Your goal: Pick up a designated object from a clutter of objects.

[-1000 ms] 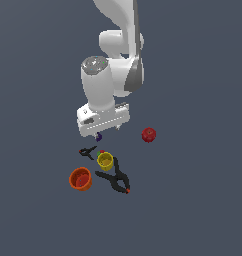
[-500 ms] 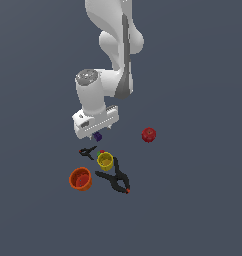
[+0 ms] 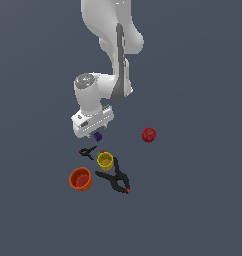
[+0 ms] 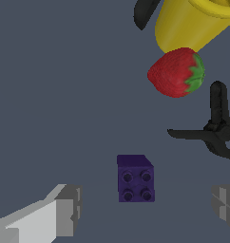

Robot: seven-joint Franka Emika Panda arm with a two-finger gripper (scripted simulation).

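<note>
Now I hold the gripper [image 4: 143,211] spread wide, straddling the purple cube [image 4: 135,180], clear of the strawberry [image 4: 176,72].

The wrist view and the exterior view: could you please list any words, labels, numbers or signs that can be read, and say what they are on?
None: no readable text in either view.
The purple block shows only four studs.
The yellow cup and strawberry are unmarked.
</note>
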